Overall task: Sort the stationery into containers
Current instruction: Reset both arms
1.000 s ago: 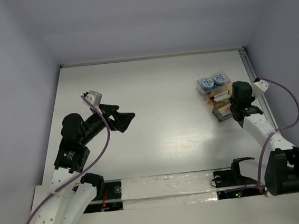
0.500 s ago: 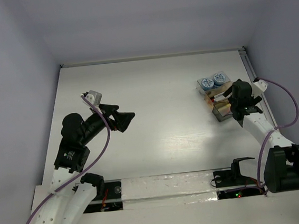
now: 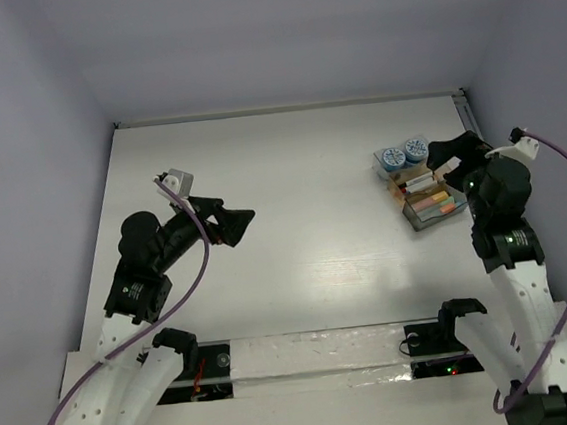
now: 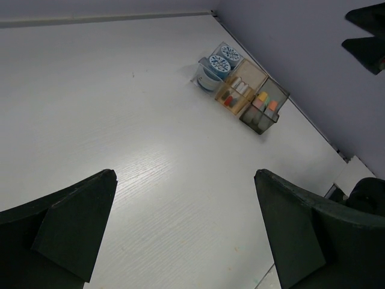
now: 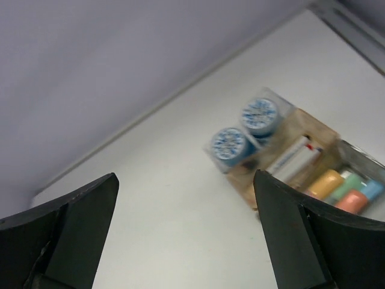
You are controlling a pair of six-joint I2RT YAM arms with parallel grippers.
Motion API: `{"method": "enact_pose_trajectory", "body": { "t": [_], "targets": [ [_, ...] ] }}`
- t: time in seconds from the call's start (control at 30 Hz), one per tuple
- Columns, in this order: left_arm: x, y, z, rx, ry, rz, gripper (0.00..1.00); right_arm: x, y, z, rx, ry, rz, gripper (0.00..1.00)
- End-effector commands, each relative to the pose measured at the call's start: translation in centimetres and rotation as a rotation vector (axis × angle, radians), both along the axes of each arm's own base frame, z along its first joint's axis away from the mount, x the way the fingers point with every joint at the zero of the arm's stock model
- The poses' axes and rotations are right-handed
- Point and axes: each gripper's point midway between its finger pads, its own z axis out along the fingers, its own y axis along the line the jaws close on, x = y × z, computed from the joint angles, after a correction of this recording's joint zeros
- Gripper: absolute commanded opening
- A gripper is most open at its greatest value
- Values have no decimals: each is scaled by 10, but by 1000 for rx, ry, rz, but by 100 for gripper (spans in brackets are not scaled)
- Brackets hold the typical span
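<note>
Right wrist view first: my right fingers (image 5: 72,229) stand wide with nothing between them, lifted above the tray (image 5: 313,123) and pulled off toward its wall-side edge. I read that as a release just finished. The fingers are spread to let an item go and raised so they clear the tray's walls.

Inside the tray, the two blue-and-white rolls (image 5: 243,129) stand on end in the compartment at its far end. White capped markers (image 5: 295,159) lie in the middle compartment on the brownish base. The coloured sticks (image 5: 343,186), orange, green, pink and blue, lie side by side in the near-end compartment. Each kind has its own compartment, which is what the sorting asks for.

My left fingers (image 4: 66,223) are also spread wide and empty, parked well away from the tray and pointed toward it across the bare table (image 3: 290,172). I judge that arm is simply waiting out of the way. I see no loose stationery outside the tray in any view, so the sort looks nearly or fully done.

Against a second ago, the right fingers were almost closed and low over the tray's near-end compartment, hiding it. Now they are open and the arm has drawn up and back, so the coloured sticks show. The left arm has not shifted.
</note>
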Motion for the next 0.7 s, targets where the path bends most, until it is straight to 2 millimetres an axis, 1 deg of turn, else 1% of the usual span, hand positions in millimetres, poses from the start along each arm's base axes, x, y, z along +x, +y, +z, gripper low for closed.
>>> {"method": "enact_pose_trajectory", "body": {
  "t": [0.0, 0.03, 0.07, 0.1, 0.13, 0.17, 0.23, 0.27, 0.3, 0.33, 0.43, 0.47, 0.53, 0.6, 0.67],
  "targets": [
    [0, -2, 44, -76, -98, 1, 99, -42, 59, 71, -15, -161, 348, 100],
    [-2, -3, 51, -96, -108, -11, 99, -52, 64, 78, -16, -191, 375, 100],
    [-5, -5, 58, -114, -117, -22, 99, -63, 68, 96, -26, -252, 400, 100],
    [-8, -6, 66, -131, -132, -36, 99, -74, 70, 108, -34, -292, 414, 100],
    [-13, -6, 82, -154, -167, -43, 99, -85, 72, 121, -42, -328, 423, 100],
    [-15, -5, 91, -178, -174, -42, 99, -108, 71, 147, -65, -406, 420, 100],
    [-21, -2, 111, -201, -220, -38, 99, -129, 71, 163, -99, -445, 417, 100],
    [-27, 0, 129, -214, -262, -39, 99, -139, 70, 172, -112, -471, 414, 100],
    [-29, 2, 137, -220, -284, -31, 99, -156, 70, 186, -124, -515, 410, 100],
    [-32, 8, 154, -233, -324, -8, 99, -164, 71, 191, -130, -536, 414, 100],
    [-34, 19, 177, -251, -380, 52, 99, -183, 70, 204, -153, -594, 409, 100],
    [-38, 22, 187, -261, -404, 60, 99, -184, 68, 205, -169, -599, 397, 100],
    [-42, 25, 196, -274, -436, 71, 99, -182, 65, 198, -178, -588, 377, 100],
    [-41, 25, 194, -282, -435, 69, 99, -174, 60, 189, -187, -559, 351, 100],
    [-35, 22, 185, -276, -404, 70, 99, -165, 59, 179, -185, -521, 352, 100]
  ]
}}
